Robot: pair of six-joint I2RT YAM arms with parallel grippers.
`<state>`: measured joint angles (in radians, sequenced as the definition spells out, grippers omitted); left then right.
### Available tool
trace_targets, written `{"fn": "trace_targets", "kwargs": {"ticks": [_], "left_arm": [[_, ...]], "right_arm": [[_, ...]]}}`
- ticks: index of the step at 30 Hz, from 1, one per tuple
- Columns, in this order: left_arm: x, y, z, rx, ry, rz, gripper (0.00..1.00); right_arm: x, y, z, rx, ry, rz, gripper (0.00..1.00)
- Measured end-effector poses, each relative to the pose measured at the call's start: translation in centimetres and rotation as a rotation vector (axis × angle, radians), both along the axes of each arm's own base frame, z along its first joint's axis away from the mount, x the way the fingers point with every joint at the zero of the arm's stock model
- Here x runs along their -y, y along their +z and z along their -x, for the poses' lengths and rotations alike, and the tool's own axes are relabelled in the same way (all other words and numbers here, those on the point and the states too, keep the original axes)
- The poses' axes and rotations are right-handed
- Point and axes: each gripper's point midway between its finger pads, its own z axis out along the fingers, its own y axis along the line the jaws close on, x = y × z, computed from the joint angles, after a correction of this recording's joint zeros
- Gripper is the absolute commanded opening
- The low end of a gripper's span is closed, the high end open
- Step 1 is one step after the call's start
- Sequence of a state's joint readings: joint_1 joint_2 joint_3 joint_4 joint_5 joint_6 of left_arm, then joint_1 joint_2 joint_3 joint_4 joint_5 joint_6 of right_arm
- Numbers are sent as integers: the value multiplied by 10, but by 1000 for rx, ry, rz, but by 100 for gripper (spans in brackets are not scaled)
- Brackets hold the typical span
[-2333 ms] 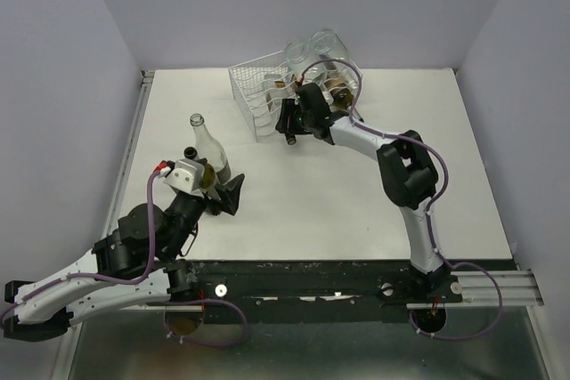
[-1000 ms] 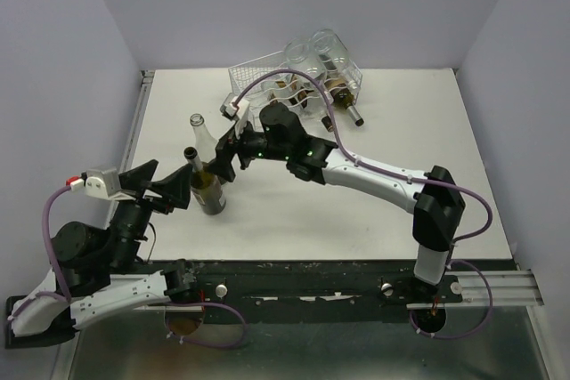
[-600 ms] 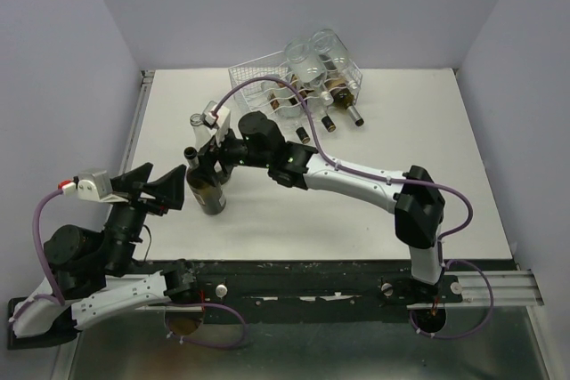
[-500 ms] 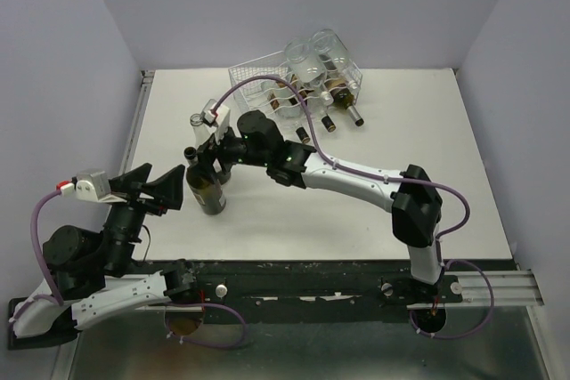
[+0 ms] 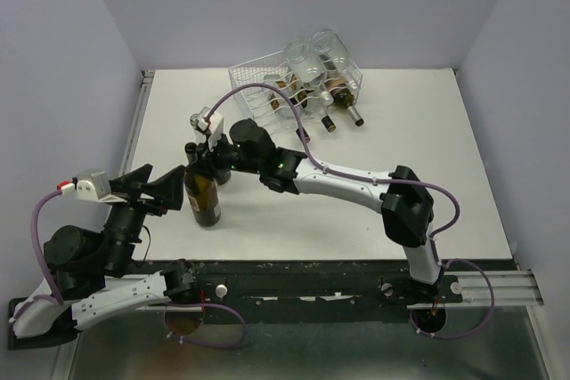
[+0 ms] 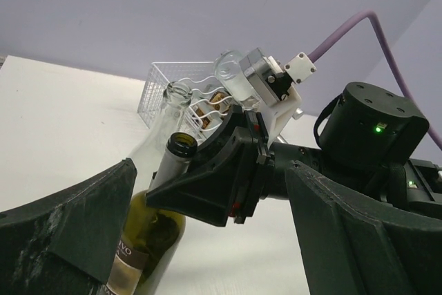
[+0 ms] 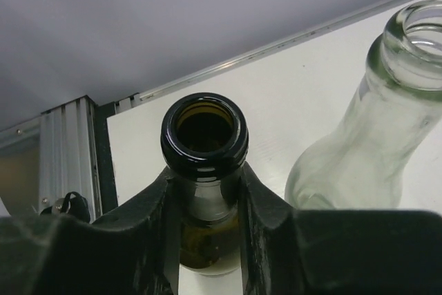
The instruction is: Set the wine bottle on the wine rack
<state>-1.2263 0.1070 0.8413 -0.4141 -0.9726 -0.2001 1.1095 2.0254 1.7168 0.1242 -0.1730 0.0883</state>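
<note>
The wine bottle (image 5: pixel 204 199) is dark green with a label and stands upright at the table's left front. My right gripper (image 5: pixel 197 157) is shut on its neck just under the open mouth; in the right wrist view (image 7: pixel 205 195) both fingers (image 7: pixel 148 222) press against the neck of the bottle (image 7: pixel 204 132). My left gripper (image 5: pixel 167 181) is open and empty just left of the bottle, which shows between its spread fingers (image 6: pixel 65 229) in the left wrist view (image 6: pixel 145 236). The white wire wine rack (image 5: pixel 252 88) sits at the back centre.
A clear empty glass bottle (image 5: pixel 221 169) stands right behind the green one and also shows in the right wrist view (image 7: pixel 366 136). Several bottles (image 5: pixel 313 60) lie in the rack, necks pointing toward the front. The table's left rail (image 5: pixel 135 122) is close.
My right arm swung from the rack across to the green bottle and closed on its neck. My left gripper stayed open and drew back to the left.
</note>
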Motion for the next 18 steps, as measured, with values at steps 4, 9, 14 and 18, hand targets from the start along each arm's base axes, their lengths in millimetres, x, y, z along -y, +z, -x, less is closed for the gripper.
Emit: {"fn": "trace_targets", "kwargs": {"ticks": [4,9,14,18], "left_arm": [[1,-2,0,-6,-2,0,99],[3,-6,1,-16,-14,-16,99],[12,-8,2,-20,-50,-40,99],[32,-12,-1,-39,-85,-86,99]], "right_arm": [[3,0,3,0,-17,-28,1],[26,1,4,3,-77,-5,0],[65,10,8,1,-154,40,0],[107,40,14,19,-215,47,0]]}}
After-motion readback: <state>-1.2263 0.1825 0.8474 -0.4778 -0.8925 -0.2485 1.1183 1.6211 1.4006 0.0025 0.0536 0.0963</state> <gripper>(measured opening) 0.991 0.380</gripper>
